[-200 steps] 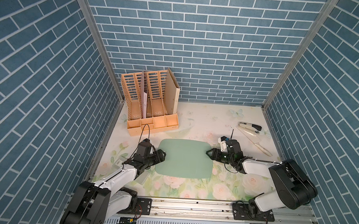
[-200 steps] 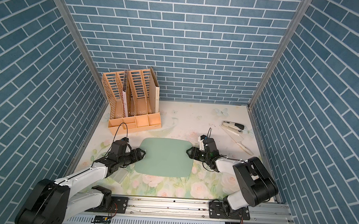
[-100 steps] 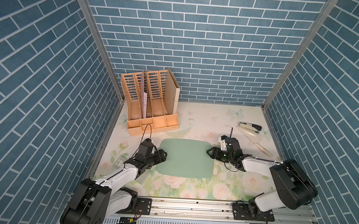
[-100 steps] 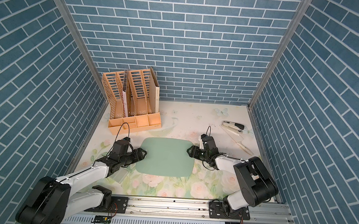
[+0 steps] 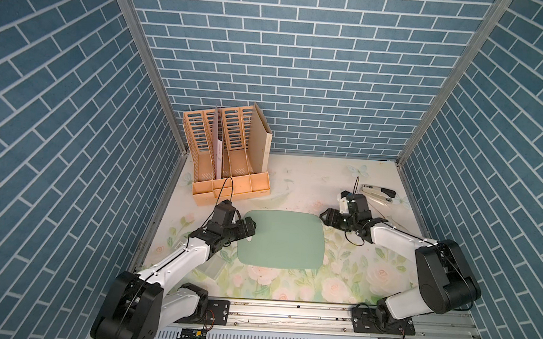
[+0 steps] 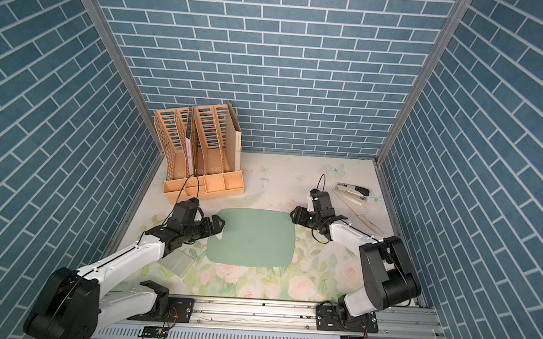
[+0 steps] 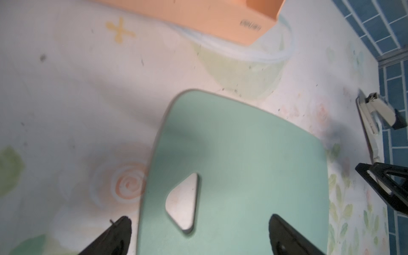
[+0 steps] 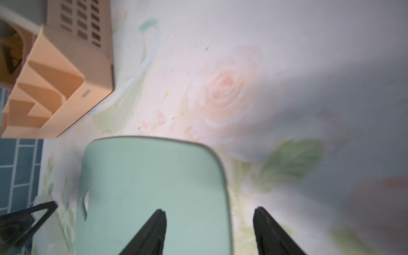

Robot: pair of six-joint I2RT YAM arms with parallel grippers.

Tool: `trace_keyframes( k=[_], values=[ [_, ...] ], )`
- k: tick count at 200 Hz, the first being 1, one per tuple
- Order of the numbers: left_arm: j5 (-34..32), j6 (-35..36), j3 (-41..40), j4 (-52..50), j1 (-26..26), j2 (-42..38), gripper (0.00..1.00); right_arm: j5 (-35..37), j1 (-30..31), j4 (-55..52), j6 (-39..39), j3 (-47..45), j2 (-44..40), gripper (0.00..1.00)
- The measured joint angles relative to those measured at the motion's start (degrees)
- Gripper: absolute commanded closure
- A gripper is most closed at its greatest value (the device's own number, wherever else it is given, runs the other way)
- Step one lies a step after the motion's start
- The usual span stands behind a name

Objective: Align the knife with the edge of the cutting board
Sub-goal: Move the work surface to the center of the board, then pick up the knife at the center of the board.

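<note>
Low down, left gripper (image 7: 198,218) straddles cutting board (image 7: 254,165) edge.

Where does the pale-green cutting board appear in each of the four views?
In a top view: cutting board at centre of floral mat.
In a top view: same place.
Left wrist: ahead of the fingers, hole showing.
Right wrist: its edge between the fingers.
Shared landmark: orange file rack.

Orange file rack (image 5: 228,161) stood on a floral table cover (image 5: 308,175) against the brick back wall, beige folder (image 5: 263,144) held in its end slot, black-and-silver stapler (image 5: 378,192) laid well apart from the rack, translucent greenish piece (image 5: 214,268) laid well in front of the rack
</note>
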Motion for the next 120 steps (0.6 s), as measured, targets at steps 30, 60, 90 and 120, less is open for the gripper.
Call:
trace_keyframes(
  k=[30, 60, 90, 120],
  values=[
    [-2.1, 1.0, 2.9, -2.3, 0.0, -3.5, 0.00, 7.5, -9.7, -7.3, -4.9, 8.8, 0.7, 0.34],
    [-2.5, 1.6, 2.8, -4.4, 0.0, -5.6, 0.00, 11.8, -15.9, -10.0, -11.2, 12.7, 3.7, 0.35],
    [-2.4, 2.4, 2.8, -5.8, 0.0, -6.9, 0.00, 11.4, -20.2, -11.6, -18.3, 13.8, 7.9, 0.35],
    [-1.6, 3.0, 2.8, -6.1, 0.0, -8.1, 0.00, 11.9, -22.7, -14.0, -26.5, 16.9, 10.8, 0.28]
  ],
)
